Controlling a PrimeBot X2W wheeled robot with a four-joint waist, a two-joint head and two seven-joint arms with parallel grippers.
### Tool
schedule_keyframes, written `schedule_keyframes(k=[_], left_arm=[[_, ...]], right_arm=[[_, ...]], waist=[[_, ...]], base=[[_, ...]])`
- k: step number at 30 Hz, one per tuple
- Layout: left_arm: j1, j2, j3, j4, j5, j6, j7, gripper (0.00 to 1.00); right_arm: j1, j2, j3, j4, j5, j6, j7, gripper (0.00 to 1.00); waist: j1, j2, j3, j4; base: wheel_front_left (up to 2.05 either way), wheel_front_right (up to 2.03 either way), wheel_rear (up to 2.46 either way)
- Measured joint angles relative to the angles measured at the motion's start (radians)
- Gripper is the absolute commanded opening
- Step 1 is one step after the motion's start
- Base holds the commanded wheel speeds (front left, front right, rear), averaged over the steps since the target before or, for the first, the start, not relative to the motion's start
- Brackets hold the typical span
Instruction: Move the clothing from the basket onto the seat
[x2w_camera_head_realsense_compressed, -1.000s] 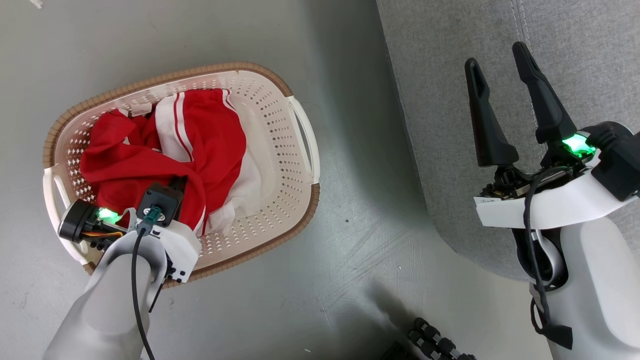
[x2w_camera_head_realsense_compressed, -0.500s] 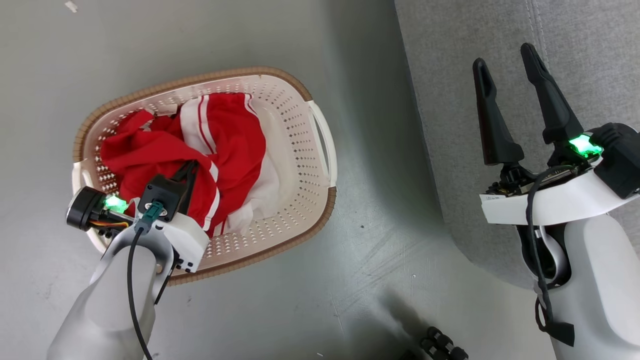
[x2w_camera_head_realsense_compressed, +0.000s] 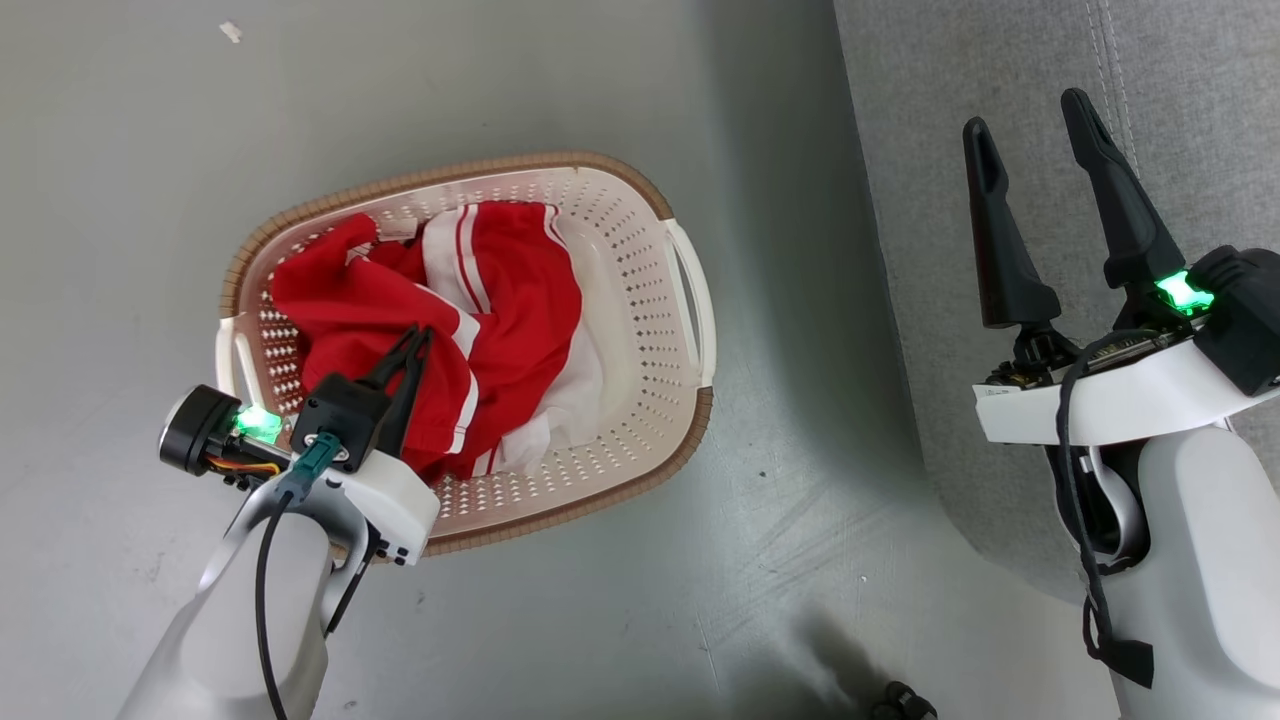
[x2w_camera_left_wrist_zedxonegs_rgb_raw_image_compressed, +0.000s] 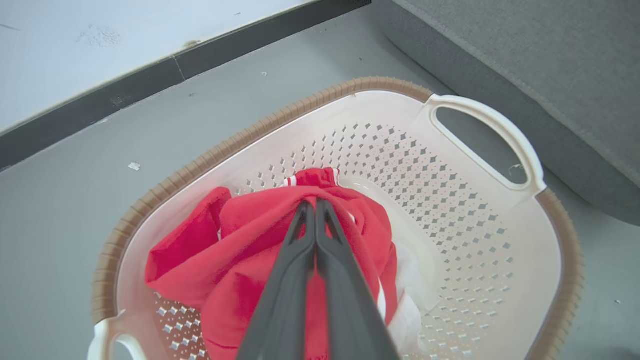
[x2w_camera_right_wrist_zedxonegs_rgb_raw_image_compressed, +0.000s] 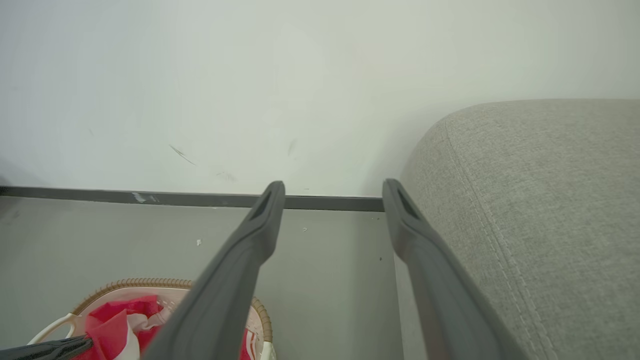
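The cream basket (x2w_camera_head_realsense_compressed: 640, 330) with a brown rim stands on the grey floor. The red clothing (x2w_camera_head_realsense_compressed: 510, 300) with white stripes lies bunched inside it. My left gripper (x2w_camera_head_realsense_compressed: 412, 338) is over the basket's near-left part, shut on a fold of the red clothing. In the left wrist view its closed fingertips (x2w_camera_left_wrist_zedxonegs_rgb_raw_image_compressed: 311, 204) pinch the clothing (x2w_camera_left_wrist_zedxonegs_rgb_raw_image_compressed: 240, 235), which tents up to them above the basket (x2w_camera_left_wrist_zedxonegs_rgb_raw_image_compressed: 250, 135). My right gripper (x2w_camera_head_realsense_compressed: 1025, 115) hangs open and holds nothing above the grey seat (x2w_camera_head_realsense_compressed: 930, 200). The right wrist view has that gripper (x2w_camera_right_wrist_zedxonegs_rgb_raw_image_compressed: 334, 186), the seat (x2w_camera_right_wrist_zedxonegs_rgb_raw_image_compressed: 540, 200) and the basket (x2w_camera_right_wrist_zedxonegs_rgb_raw_image_compressed: 135, 283).
Bare grey floor separates basket and seat. A pale wall with a dark baseboard (x2w_camera_left_wrist_zedxonegs_rgb_raw_image_compressed: 150, 85) runs behind the basket. A small dark object (x2w_camera_head_realsense_compressed: 900, 700) lies at the bottom edge, and a white scrap (x2w_camera_head_realsense_compressed: 230, 32) lies on the floor at top left.
The head camera has shifted, sliding the whole picture right and down. My left gripper has risen out of the pile, so its closed fingers now show with red cloth pinched at the tips. The right gripper stays open.
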Motion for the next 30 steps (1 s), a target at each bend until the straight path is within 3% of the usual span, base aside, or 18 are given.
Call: schedule_keyframes(k=[20,30], left_arm=[[0.14,0.028,0.032,-0.098,-0.033,0.002,0.0,0.0],[0.163,0.014,0.013,-0.166,-0.035,0.001,0.0,0.0]], right_arm=[[0.006,-0.001,-0.024,0.03,-0.052,0.0,0.0,1.0],[0.043,-0.001,-0.033,0.039,-0.062,0.0,0.0,1.0]], waist=[[0.0,0.0,-0.093,0.076],[-0.0001,0.0,-0.141,0.1]], base=[[0.0,0.0,0.0],[0.0,0.0,0.0]])
